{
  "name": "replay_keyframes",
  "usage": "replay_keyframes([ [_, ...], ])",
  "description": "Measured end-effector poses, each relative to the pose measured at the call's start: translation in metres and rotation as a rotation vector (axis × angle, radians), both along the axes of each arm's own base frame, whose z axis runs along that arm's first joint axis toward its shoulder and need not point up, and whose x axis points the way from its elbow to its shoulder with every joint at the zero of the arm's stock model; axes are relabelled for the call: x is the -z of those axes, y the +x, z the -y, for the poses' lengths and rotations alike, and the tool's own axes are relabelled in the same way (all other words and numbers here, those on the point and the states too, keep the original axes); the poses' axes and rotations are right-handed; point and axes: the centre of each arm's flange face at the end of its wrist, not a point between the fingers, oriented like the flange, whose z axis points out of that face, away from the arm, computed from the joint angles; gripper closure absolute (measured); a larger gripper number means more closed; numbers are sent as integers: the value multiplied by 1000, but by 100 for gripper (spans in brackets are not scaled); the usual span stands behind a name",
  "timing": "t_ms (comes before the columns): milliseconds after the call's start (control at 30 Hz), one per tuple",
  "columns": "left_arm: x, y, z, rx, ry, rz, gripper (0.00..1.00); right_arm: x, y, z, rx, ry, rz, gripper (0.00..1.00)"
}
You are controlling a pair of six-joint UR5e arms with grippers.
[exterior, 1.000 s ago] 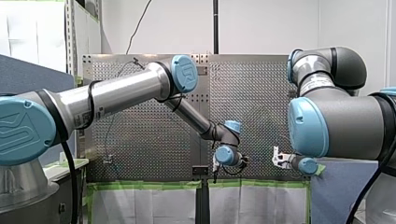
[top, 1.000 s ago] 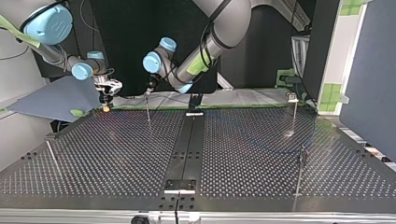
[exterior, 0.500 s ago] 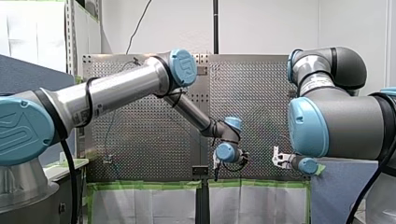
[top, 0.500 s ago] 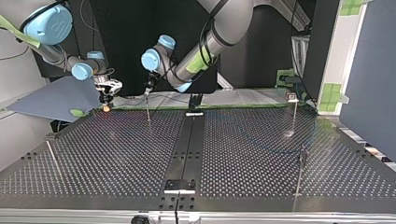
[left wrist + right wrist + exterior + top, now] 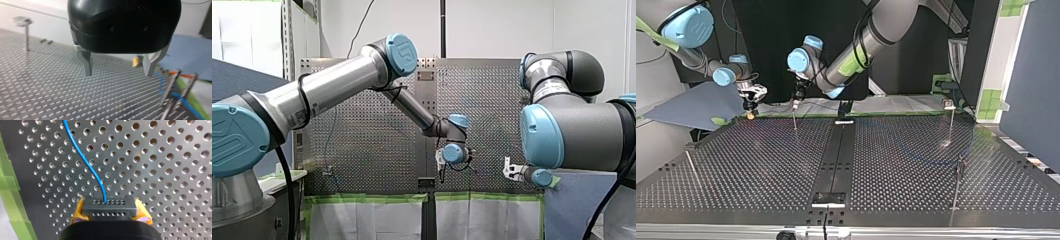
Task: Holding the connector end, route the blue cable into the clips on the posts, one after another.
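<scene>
Two claws, one loaded.
My left claw points down, spread; my right claw pinches the connector of the blue cable.

Table perforated metal, dull sheen; left hand housing glossy, probably plastic.

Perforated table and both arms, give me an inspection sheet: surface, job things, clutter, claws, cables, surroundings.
Surface: perforated table, bare metal.
Job's things: black connector with the blue cable leaving it; thin posts standing on the table.
Clutter: nothing seen.
Claws: right claw shut on the connector, yellow pads either side; left claw open, empty, above the table.
Cables: blue cable curves away from the connector over the holes; in the left wrist view it runs by two posts.
Surroundings: green tape along the table edge; blue-grey panel beside it.
</scene>
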Motion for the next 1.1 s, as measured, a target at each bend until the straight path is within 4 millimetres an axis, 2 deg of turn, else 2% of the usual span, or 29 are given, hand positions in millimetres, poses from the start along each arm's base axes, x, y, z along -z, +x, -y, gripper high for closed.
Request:
replay_keyframes([
  [233, -28, -4, -12, -67, -48, 38, 2, 0, 0, 0, 0, 0, 2, 100],
  [767, -71, -16, -44, -97, -142, 7, 2, 0, 1, 0, -5, -1, 3, 100],
  [1100, -94, -34, -67, -107, -89, -7, 2, 0, 3, -1, -13, 7, 18, 100],
])
